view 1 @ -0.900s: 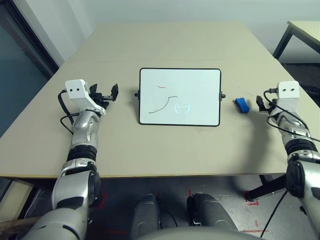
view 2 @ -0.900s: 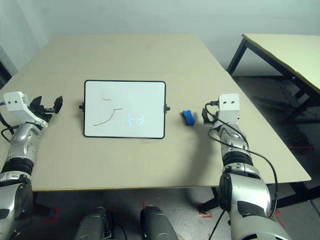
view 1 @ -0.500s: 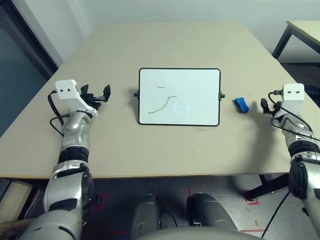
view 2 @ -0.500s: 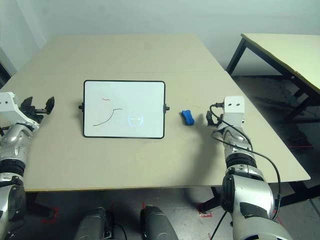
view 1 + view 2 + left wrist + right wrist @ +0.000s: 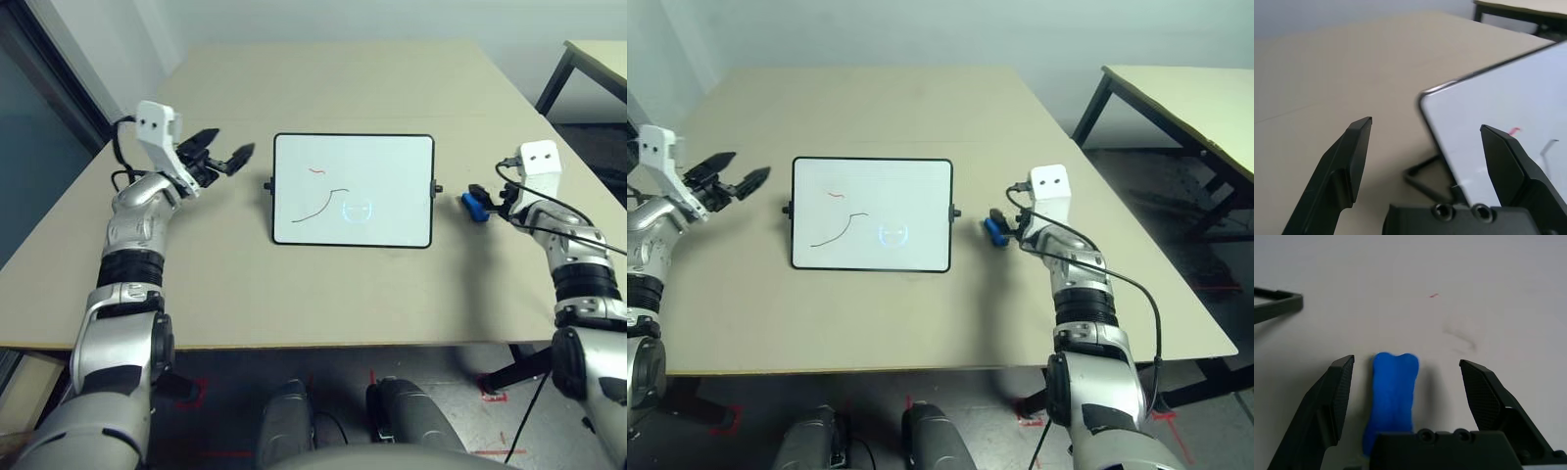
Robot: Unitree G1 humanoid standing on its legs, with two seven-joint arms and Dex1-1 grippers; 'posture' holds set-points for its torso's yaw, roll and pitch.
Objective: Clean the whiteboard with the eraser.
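Note:
The whiteboard [image 5: 353,191] stands propped at a tilt in the middle of the table, black-framed, with a red dash, a dark curved line and a faint blue scribble on it. The blue eraser [image 5: 473,207] lies on the table just off the board's right side knob. My right gripper [image 5: 1406,363] is open, its two fingers on either side of the eraser [image 5: 1393,391], which sits closer to one finger and is not pinched. My left gripper [image 5: 227,147] hangs open above the table beside the board's left edge, its fingers pointing at the board's corner [image 5: 1422,95].
The tan table [image 5: 343,88] stretches well beyond the board toward the back and the front. A second table [image 5: 1181,98] with black legs stands off to the right across a gap of dark floor.
My right gripper has come in toward the board and now straddles the eraser. My left arm has lifted and swung toward the board's left edge. Board and eraser have not moved.

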